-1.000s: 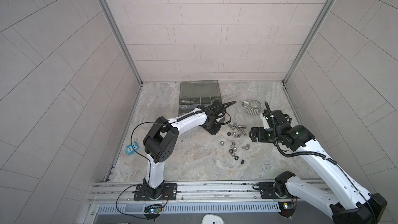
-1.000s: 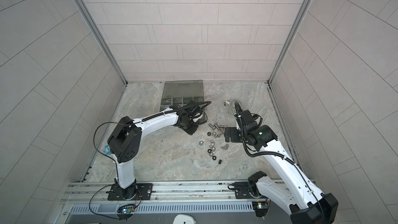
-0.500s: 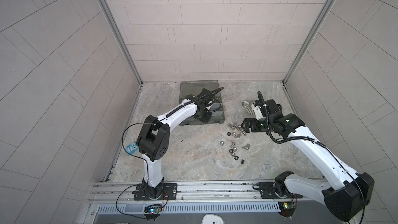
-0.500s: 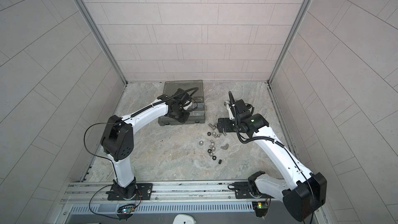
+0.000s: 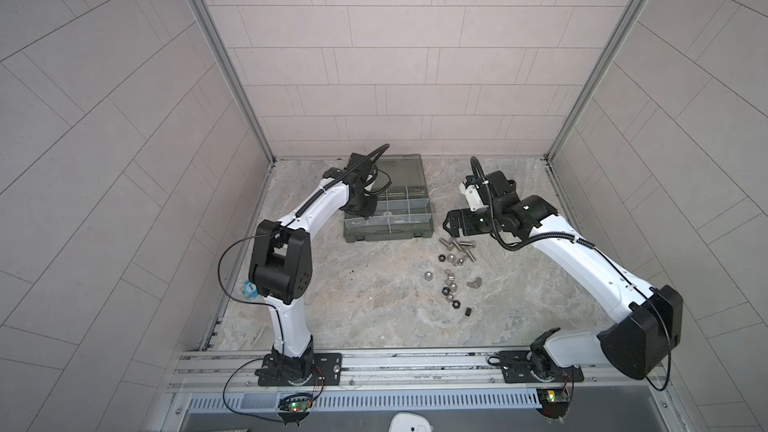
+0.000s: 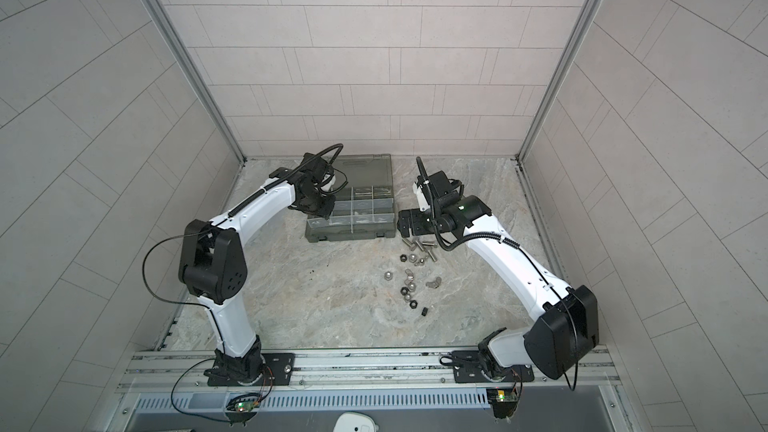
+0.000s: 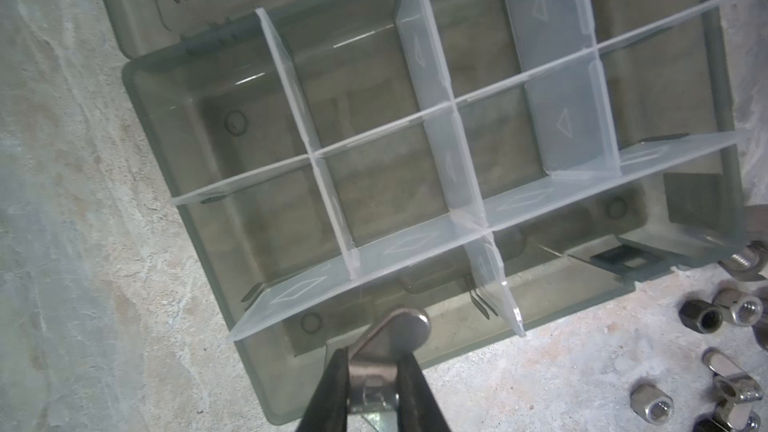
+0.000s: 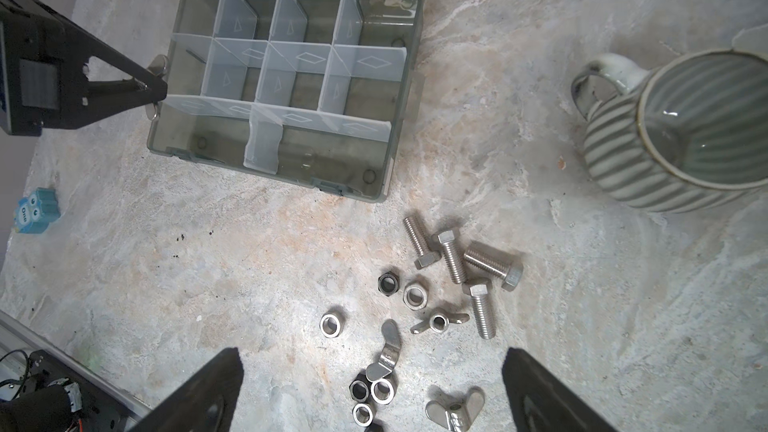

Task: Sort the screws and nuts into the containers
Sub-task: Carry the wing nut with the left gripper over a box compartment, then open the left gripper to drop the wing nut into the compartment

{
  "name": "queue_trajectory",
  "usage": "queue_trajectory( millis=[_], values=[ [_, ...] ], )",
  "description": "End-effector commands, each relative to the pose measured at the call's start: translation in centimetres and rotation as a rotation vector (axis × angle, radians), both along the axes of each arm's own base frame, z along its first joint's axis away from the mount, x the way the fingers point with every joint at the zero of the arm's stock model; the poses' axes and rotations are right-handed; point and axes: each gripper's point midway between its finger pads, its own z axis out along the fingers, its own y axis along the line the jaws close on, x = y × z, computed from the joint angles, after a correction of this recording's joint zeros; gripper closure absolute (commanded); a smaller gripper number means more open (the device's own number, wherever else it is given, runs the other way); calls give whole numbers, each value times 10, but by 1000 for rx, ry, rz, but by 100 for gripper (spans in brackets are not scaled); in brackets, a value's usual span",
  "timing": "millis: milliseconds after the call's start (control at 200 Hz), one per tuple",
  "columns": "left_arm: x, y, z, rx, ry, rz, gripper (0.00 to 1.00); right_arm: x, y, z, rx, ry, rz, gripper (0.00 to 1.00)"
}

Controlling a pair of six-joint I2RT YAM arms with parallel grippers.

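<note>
The left claw point(image 7: 374, 367) pinches a silver wing nut point(image 7: 401, 332) at the left edge of the organizer case point(image 5: 388, 235). Just right of the case's front corner, 4 screws point(image 8: 453, 261) and loose nuts point(image 8: 415, 296) lie on the bench point(image 5: 353, 305). The right claw point(image 5: 448, 224) hangs wide above them.

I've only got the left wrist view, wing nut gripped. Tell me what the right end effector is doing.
Observer: The right end effector is open and empty, raised above the table near the loose nuts and screws.
Operator: Count the screws.
Observer: Four, lying close together outside the organizer case.
Operator: Name anything else nearby.
Observer: A striped mug stands upright beside the screws, not touching them.
</note>
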Motion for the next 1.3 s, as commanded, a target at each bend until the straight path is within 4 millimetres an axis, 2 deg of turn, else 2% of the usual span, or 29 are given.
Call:
queue_trajectory(
  millis=[0,330,851,901,971,1076,1296],
  values=[
    [12,6,-1,6,-12,14,78,5,4,10,-8,-24,18,1],
    [25,23,-17,24,-4,62,78,15,5,13,-31,-34,19,1],
    [38,42,-35,12,9,131,78,19,0,9,-80,-34,15,1],
    [39,42,-35,3,13,133,74,20,-1,9,-82,-35,13,1],
    [39,41,-36,-2,13,132,58,20,-1,10,-84,-37,15,1],
    [41,41,-34,-7,4,138,48,20,-2,9,-91,-37,19,1],
    [40,33,-15,-57,-13,140,45,17,-7,8,-110,-36,13,1]
  ],
)
